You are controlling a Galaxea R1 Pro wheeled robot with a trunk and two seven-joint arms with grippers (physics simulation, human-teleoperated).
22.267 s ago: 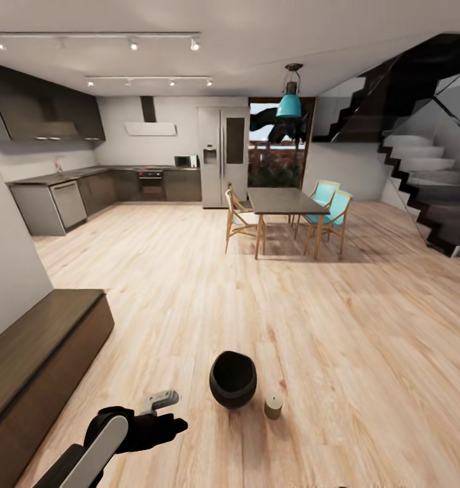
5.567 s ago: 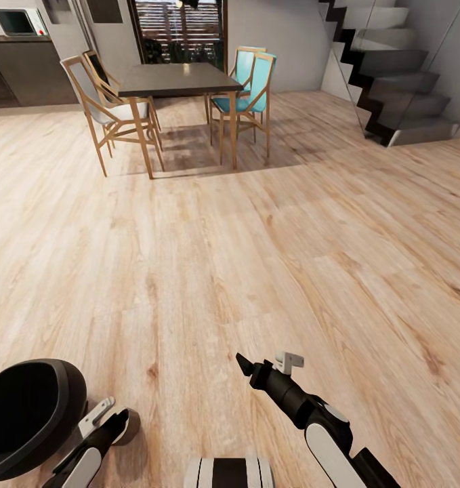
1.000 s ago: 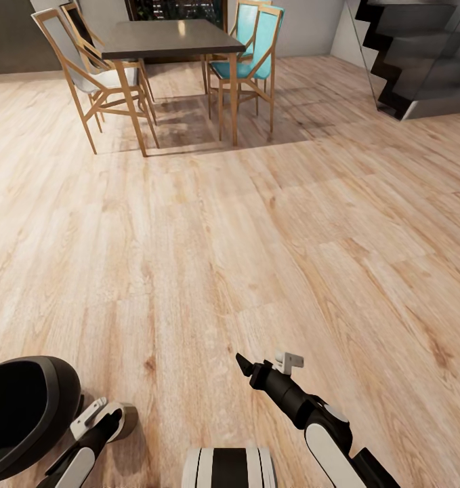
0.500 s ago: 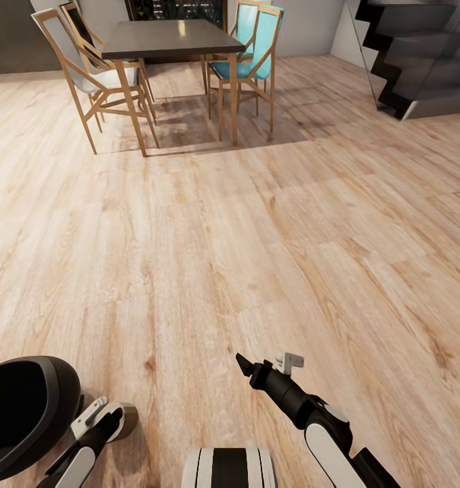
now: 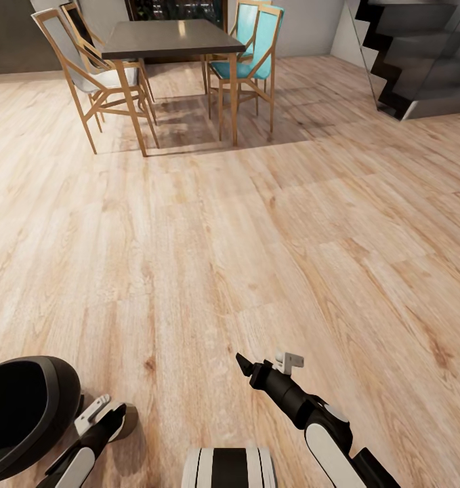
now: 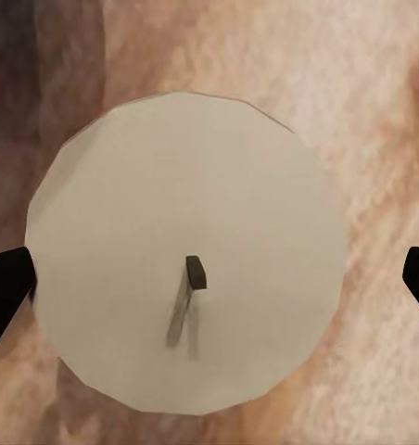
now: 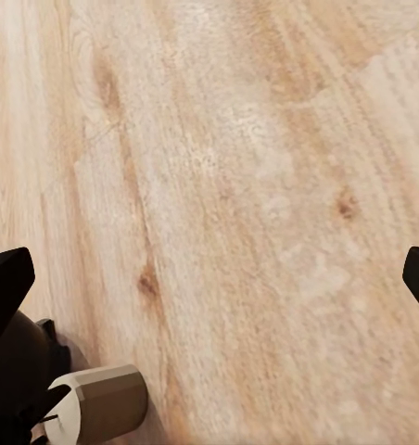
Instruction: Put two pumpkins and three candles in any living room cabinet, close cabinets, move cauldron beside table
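One candle (image 6: 186,250) stands upright on the wooden floor (image 5: 257,237), just beside the cauldron (image 5: 23,410). The left end effector (image 6: 209,278) is poised directly above that candle, fingers apart and straddling its pale top; no contact with the sides is visible, so the grasp is judged not yet made. The right end effector (image 5: 263,362) hangs over bare floor, well apart from the cauldron; its wrist view shows the fingertips spread with nothing between them. Beyond the cauldron stands a dining table (image 5: 169,37) with chairs (image 5: 87,68). Judged progress: early. No candle or pumpkin is seen stowed, and the cauldron is not yet beside a table.
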